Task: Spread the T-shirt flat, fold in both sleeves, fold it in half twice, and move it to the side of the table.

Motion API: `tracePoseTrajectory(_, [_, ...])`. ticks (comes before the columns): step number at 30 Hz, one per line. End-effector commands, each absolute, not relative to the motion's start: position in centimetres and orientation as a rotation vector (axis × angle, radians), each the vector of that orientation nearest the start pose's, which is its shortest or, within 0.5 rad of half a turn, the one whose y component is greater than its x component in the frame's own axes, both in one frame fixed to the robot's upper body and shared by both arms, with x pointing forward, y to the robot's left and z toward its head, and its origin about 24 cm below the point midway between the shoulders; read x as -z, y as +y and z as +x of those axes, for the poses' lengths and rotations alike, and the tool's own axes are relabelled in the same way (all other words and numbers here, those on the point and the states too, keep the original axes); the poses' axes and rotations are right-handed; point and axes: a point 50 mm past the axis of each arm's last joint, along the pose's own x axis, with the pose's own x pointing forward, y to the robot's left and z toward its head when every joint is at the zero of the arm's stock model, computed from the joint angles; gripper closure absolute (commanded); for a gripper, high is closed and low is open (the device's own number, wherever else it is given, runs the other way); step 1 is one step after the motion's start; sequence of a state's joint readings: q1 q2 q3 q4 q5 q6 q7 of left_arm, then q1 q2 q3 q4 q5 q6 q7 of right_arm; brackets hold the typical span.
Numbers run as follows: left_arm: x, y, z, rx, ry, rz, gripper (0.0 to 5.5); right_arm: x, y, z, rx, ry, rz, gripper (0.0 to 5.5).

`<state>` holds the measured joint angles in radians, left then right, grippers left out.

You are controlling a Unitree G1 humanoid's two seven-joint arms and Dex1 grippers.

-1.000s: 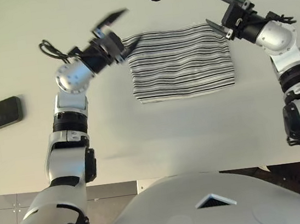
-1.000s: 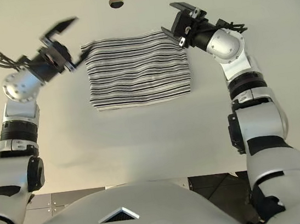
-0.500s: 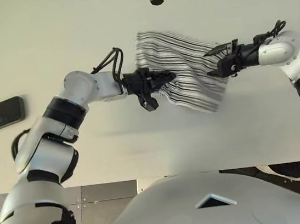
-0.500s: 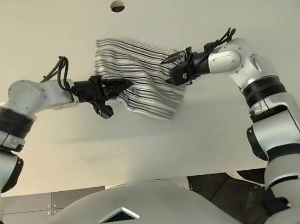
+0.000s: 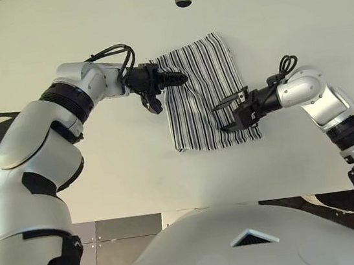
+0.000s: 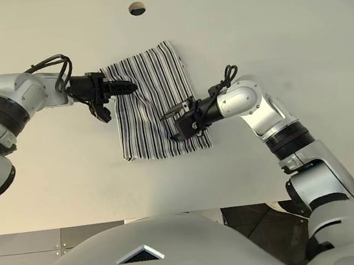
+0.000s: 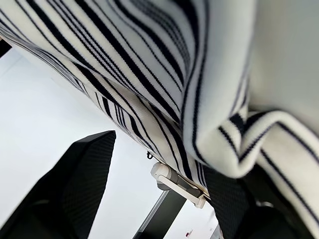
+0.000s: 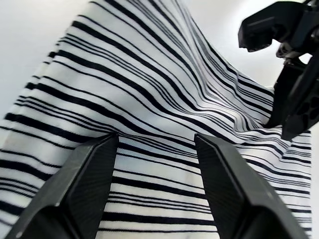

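Table centre carries the folded T-shirt, lying flat. Right gripper gapes wide over its near right edge, empty; left gripper looks parted too, left edge draped on one finger. I'd pinch all layers on both sides, then slide it low.

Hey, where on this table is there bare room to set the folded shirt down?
Bare table lies right of the T-shirt and in the strip along the near edge. The middle is crowded: the left claw and right claw both sit at the T-shirt.
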<state>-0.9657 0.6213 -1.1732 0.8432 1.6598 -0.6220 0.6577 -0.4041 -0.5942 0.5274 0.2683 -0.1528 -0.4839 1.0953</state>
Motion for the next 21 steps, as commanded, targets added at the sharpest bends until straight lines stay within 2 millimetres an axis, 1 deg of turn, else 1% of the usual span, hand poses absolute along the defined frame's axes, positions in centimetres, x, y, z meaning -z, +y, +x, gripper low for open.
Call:
tracePoseTrajectory(1, [-7.4, 14.7, 32.9, -1.611, 1.556, -2.842, 2.47, -7.1, -12.9, 26.6, -1.503, -0.09, -0.891, 2.68])
tracePoseTrajectory(3, [-10.6, 14.9, 33.9, -1.579, 1.649, -3.052, 2.47, -8.6, -13.6, 27.0, -1.434, -0.153, -0.783, 2.68])
tracePoseTrajectory(4, [-11.8, 15.2, 34.1, -1.572, 1.7, -3.143, 2.47, -9.0, -14.2, 27.1, -1.41, -0.166, -0.758, 2.68])
tracePoseTrajectory(6, [-13.0, 16.1, 33.2, -1.653, 1.903, -3.319, 2.47, -9.5, -15.7, 27.1, -1.368, -0.157, -0.692, 2.68])
tracePoseTrajectory(7, [-13.5, 16.6, 32.2, -1.737, 2.029, -3.346, 2.47, -9.4, -16.9, 27.0, -1.359, -0.129, -0.677, 2.68])
tracePoseTrajectory(8, [-14.0, 17.2, 31.1, -1.824, 2.141, -3.346, 2.47, -9.2, -18.6, 26.8, -1.345, -0.094, -0.679, 2.68])
tracePoseTrajectory(9, [-14.4, 17.7, 30.1, -1.915, 2.195, -3.337, 2.47, -9.1, -20.0, 26.5, -1.323, -0.062, -0.688, 2.68])
tracePoseTrajectory(10, [-14.6, 18.1, 29.2, -2.037, 2.211, -3.328, 2.47, -8.9, -21.5, 26.3, -1.299, -0.03, -0.701, 2.68])
tracePoseTrajectory(11, [-14.3, 18.8, 28.1, -2.204, 2.154, -3.347, 2.47, -8.7, -23.0, 26.1, -1.268, 0.003, -0.73, 2.68])
tracePoseTrajectory(12, [-13.5, 19.5, 27.3, -2.416, 1.993, -3.391, 2.47, -8.4, -24.3, 25.8, -1.238, 0.038, -0.77, 2.68])
tracePoseTrajectory(13, [-11.9, 20.5, 26.1, -2.695, 1.671, -3.405, 2.47, -7.8, -26.0, 25.1, -1.235, 0.11, -0.823, 2.68])
tracePoseTrajectory(14, [-9.9, 21.6, 24.7, -2.981, 1.273, -3.375, 2.28, -7.3, -27.4, 24.3, -1.255, 0.184, -0.849, 2.68])
tracePoseTrajectory(15, [-8.3, 22.4, 23.5, -3.175, 0.93, -3.308, 2.16, -7.1, -28.4, 23.8, -1.263, 0.233, -0.861, 2.49])
tracePoseTrajectory(16, [-7.0, 22.9, 22.4, -3.326, 0.632, -3.218, 2.01, -6.9, -28.9, 23.4, -1.274, 0.265, -0.873, 2.36])
tracePoseTrajectory(17, [-5.5, 23.3, 21.3, -3.458, 0.312, -3.103, 1.86, -6.7, -29.1, 23.1, -1.287, 0.274, -0.898, 2.17])
tracePoseTrajectory(18, [-4.7, 23.4, 20.6, -3.531, 0.114, -3.015, 1.71, -6.5, -29.1, 22.9, -1.296, 0.276, -0.917, 2.0])
tracePoseTrajectory(19, [-3.4, 23.4, 19.8, -3.588, -0.093, -2.899, 1.66, -6.3, -28.7, 22.8, -1.317, 0.255, -0.933, 1.95])
tracePoseTrajectory(20, [-2.7, 23.4, 19.2, -3.617, -0.214, -2.823, 1.44, -6.1, -28.4, 22.8, -1.33, 0.237, -0.942, 1.7])
tracePoseTrajectory(21, [-2.1, 23.3, 18.9, -3.621, -0.281, -2.766, 1.36, -5.8, -28.0, 22.8, -1.339, 0.218, -0.99, 1.67])
